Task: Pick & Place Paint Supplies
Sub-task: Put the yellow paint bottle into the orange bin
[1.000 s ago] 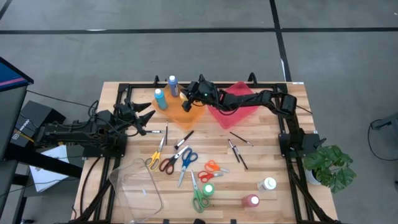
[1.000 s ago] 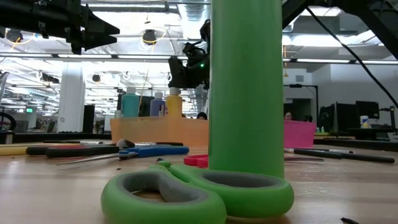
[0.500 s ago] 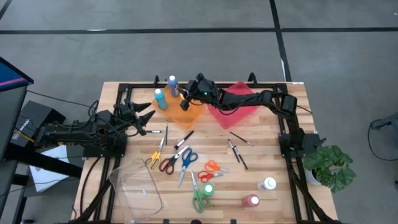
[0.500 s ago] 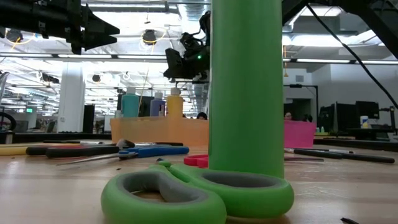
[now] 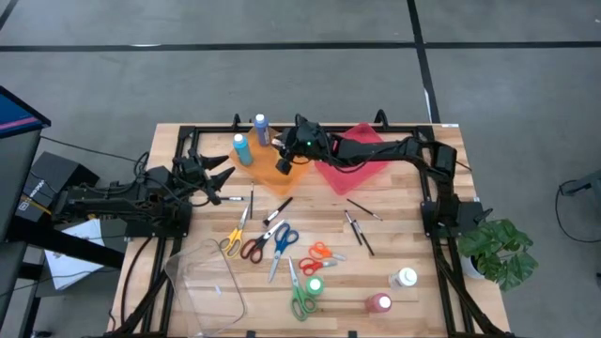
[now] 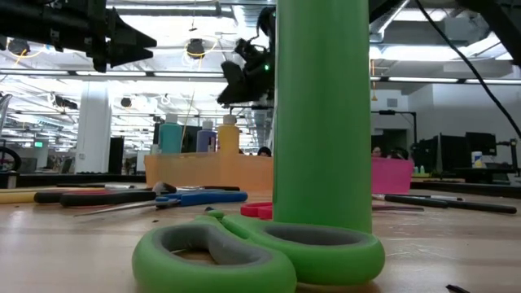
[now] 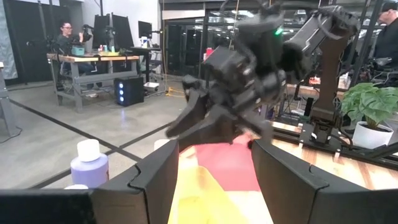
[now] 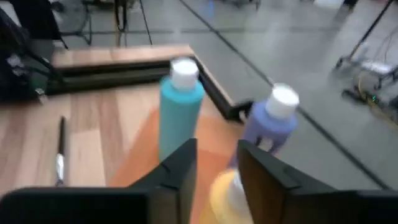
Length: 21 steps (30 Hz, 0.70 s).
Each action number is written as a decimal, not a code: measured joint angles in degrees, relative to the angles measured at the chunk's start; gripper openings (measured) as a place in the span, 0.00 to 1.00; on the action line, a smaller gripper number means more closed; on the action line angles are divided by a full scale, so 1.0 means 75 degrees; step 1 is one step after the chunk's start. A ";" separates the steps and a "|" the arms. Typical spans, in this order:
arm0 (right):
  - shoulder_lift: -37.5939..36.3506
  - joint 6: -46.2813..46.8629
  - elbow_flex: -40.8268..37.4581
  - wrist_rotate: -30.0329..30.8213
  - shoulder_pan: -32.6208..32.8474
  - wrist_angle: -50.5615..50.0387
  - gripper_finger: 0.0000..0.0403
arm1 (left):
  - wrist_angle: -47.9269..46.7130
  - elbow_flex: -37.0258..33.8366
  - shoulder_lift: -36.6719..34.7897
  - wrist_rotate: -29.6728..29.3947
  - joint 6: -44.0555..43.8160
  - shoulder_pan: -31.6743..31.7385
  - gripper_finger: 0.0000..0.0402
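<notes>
The right end effector hovers over the orange tray at the far middle of the tabletop, its fingers parted with a narrow gap and nothing between them. Directly below, a yellow bottle stands in the tray beside a teal bottle and a lilac bottle. The left end effector waits at the left edge, open and empty.

The bottles look light, rigid and smooth, likely to tip if nudged; the body just under the cap seems the safest place to hold. The scissors and thin brushes lying flat in the middle look stiff and low, so they would want a pinch across the handle or shaft.

From above, the arm covers the yellow bottle partly. In the low view a green bottle blocks the middle of the table, and the wrist views are blurred.
</notes>
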 joint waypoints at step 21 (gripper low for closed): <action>0.0221 0.1194 -0.0064 0.1723 0.0306 -0.0281 0.69 | -0.0038 0.0000 0.0000 0.0000 -0.0022 -0.0003 0.50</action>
